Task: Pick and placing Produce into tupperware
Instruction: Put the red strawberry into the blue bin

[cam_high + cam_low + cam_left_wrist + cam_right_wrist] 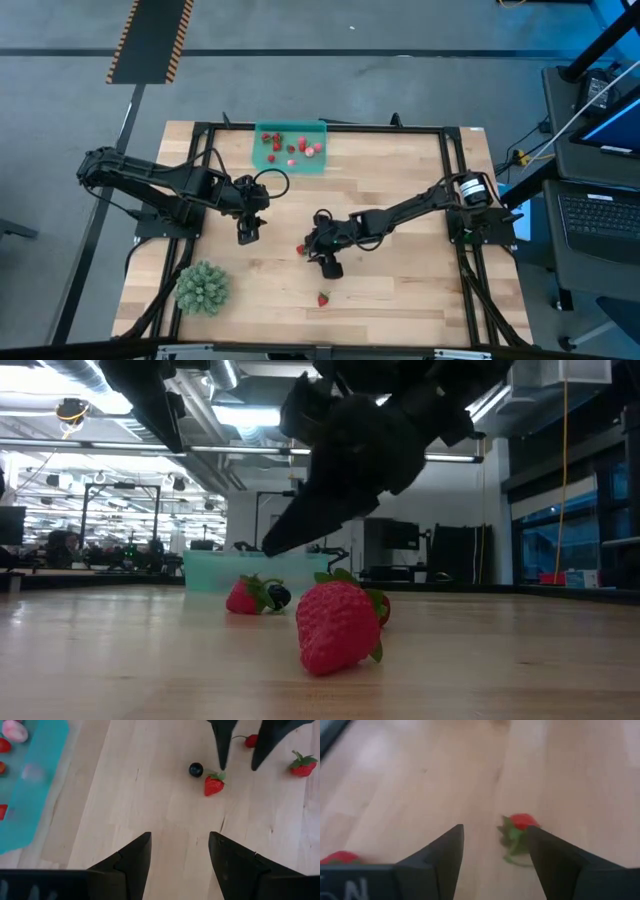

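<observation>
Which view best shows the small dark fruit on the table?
Left wrist view: the dark fruit lies bare on the wood beside a strawberry, nothing covering it. Low view shows it half hidden behind a strawberry. High view and right wrist view don't show it clearly.

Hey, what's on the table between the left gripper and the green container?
Nothing. In the high view, only bare wood lies between the left gripper and the container; the loose strawberries lie over by the right gripper.
</observation>
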You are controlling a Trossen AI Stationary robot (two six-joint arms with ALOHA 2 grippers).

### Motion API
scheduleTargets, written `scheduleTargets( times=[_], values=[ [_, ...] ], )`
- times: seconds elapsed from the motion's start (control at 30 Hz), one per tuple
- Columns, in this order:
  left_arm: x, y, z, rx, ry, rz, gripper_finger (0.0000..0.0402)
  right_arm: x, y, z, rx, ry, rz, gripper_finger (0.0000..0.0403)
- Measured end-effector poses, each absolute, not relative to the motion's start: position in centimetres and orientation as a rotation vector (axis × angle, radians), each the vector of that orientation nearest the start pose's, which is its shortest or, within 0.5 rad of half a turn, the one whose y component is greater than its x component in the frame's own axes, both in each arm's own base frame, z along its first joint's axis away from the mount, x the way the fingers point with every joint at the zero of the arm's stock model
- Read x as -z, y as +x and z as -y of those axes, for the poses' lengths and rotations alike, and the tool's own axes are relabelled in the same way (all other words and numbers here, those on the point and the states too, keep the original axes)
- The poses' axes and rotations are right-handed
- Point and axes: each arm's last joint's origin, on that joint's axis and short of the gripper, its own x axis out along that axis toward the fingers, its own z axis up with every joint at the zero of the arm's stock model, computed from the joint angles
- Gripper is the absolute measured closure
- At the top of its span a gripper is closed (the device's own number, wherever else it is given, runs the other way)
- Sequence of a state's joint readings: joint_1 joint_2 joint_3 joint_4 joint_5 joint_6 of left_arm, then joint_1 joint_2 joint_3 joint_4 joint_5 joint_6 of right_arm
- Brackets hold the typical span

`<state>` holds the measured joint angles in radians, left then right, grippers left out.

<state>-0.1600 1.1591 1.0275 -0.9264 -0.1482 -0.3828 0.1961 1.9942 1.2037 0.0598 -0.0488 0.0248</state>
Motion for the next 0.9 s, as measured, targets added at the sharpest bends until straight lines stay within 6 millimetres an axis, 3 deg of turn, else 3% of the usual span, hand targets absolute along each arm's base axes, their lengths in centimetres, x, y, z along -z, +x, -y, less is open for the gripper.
scheduleTargets(
  times=[0.17, 0.5, 0.9],
  values=[
    [-28.9, 21.0, 3.0, -0.188, -0.185, -1.029, 0.0211, -13.6, 40.7, -8.1, -0.106, -0.01, -0.781, 0.0193],
    [-28.9, 21.0, 3.0, -0.189, -0.185, -1.029, 0.0211, -11.3, 40.8, -8.7, -0.11, -0.015, -0.829, 0.0195],
    [-28.9, 21.0, 3.0, -0.189, -0.185, -1.029, 0.0212, -11.5, 40.9, -8.6, -0.076, -0.025, -0.823, 0.0195]
  ],
)
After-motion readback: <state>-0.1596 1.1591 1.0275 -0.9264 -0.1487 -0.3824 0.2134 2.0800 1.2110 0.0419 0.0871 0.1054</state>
